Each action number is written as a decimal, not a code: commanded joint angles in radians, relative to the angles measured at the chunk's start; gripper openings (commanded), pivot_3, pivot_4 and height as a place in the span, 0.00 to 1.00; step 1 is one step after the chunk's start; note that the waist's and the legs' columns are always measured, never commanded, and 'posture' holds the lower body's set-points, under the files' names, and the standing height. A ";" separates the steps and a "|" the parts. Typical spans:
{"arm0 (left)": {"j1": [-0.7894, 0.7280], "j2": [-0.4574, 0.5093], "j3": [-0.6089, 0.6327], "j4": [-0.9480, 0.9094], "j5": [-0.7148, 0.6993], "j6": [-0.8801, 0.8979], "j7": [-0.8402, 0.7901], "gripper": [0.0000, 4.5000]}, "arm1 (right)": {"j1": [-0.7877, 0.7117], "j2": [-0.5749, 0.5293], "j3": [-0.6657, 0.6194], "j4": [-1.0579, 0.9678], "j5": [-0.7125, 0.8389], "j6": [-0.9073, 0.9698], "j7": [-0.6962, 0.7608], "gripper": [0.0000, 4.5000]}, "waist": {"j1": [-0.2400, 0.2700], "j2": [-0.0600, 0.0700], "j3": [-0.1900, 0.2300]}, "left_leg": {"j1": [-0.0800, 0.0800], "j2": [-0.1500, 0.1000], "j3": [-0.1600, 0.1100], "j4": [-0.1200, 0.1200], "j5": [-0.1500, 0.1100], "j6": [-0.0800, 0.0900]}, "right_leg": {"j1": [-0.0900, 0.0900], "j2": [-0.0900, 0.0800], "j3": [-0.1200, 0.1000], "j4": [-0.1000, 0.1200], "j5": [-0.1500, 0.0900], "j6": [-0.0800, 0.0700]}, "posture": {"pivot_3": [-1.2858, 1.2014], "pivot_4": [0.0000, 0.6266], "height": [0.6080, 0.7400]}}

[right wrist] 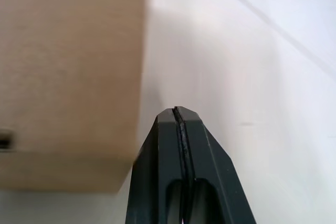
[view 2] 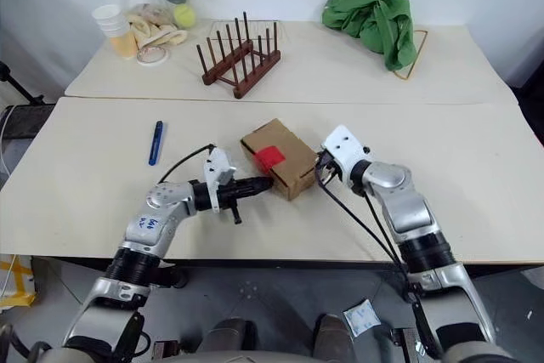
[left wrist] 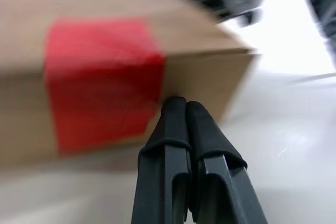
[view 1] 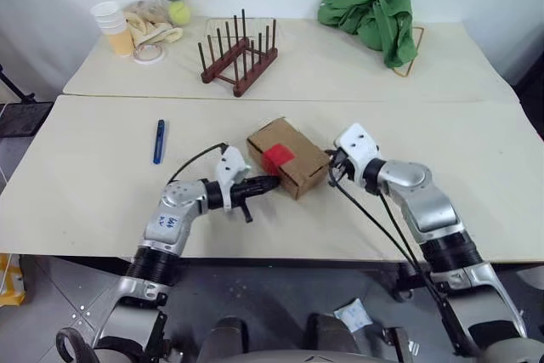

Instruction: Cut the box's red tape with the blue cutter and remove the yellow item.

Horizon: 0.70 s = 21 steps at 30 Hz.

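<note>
Both my left gripper (left wrist: 181, 109) and right gripper (right wrist: 177, 113) are pressed together, empty, flanking the box (view 1: 289, 157). I'd square it gently, then fetch the blue cutter (view 1: 159, 141).

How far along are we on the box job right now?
Nothing is done yet: the red tape on the box looks uncut. In hand: both shut end effectors, left and right, are at opposite sides of the box. Left: picking up the blue cutter, cutting, removing the yellow item.
</note>
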 commanded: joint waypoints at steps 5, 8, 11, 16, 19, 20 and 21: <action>0.005 0.156 0.172 -0.157 -0.191 0.085 -0.115 0.01 | 0.051 -0.107 -0.147 -0.082 0.036 -0.026 0.038 0.00 | 0.000 0.000 0.000 | 0.000 0.000 0.000 0.000 0.000 0.000 | 0.000 0.000 0.000 0.000 0.000 0.000 | 0.52 0.24 1.00; -0.046 0.306 0.224 -0.154 -0.306 0.247 -0.234 0.01 | 0.158 -0.161 -0.188 -0.230 0.110 0.092 0.114 0.00 | 0.000 0.001 0.000 | 0.000 0.001 0.000 -0.001 0.000 0.000 | -0.001 0.000 -0.001 -0.001 0.000 0.000 | 0.52 0.24 1.00; -0.153 0.317 0.223 -0.046 -0.290 0.241 -0.230 0.01 | 0.237 -0.191 -0.190 -0.376 0.212 0.259 0.192 0.00 | 0.009 0.001 0.001 | -0.001 0.001 0.000 0.000 -0.002 0.001 | 0.001 0.000 -0.001 -0.002 0.000 0.000 | 0.52 0.24 1.00; -0.398 0.204 0.171 0.354 -0.103 -0.023 -0.127 0.01 | 0.362 -0.223 -0.155 -0.615 0.355 0.474 0.265 0.00 | 0.033 0.000 0.001 | -0.001 0.000 0.001 0.004 -0.002 0.002 | 0.002 0.000 -0.001 -0.003 0.000 0.000 | 0.52 0.24 1.00; -0.543 0.126 0.166 0.659 -0.002 -0.204 0.026 0.01 | 0.395 -0.183 -0.123 -0.693 0.396 0.533 0.233 0.00 | 0.031 -0.001 0.002 | -0.001 0.000 0.002 0.003 -0.002 0.002 | 0.002 0.000 -0.001 -0.004 0.000 0.001 | 0.52 0.24 1.00; -0.582 0.109 0.166 0.744 0.023 -0.248 0.062 0.01 | 0.398 -0.169 -0.112 -0.707 0.401 0.545 0.220 0.00 | 0.030 -0.002 0.003 | -0.001 0.000 0.002 0.003 -0.002 0.002 | 0.001 0.000 -0.001 -0.004 0.000 0.001 | 0.52 0.24 1.00; -0.613 0.093 0.169 0.814 0.038 -0.285 0.089 0.01 | 0.398 -0.156 -0.099 -0.717 0.402 0.551 0.208 0.00 | 0.027 -0.003 0.003 | -0.002 0.000 0.002 0.003 -0.002 0.002 | 0.001 0.000 -0.001 -0.004 0.000 0.001 | 0.52 0.24 1.00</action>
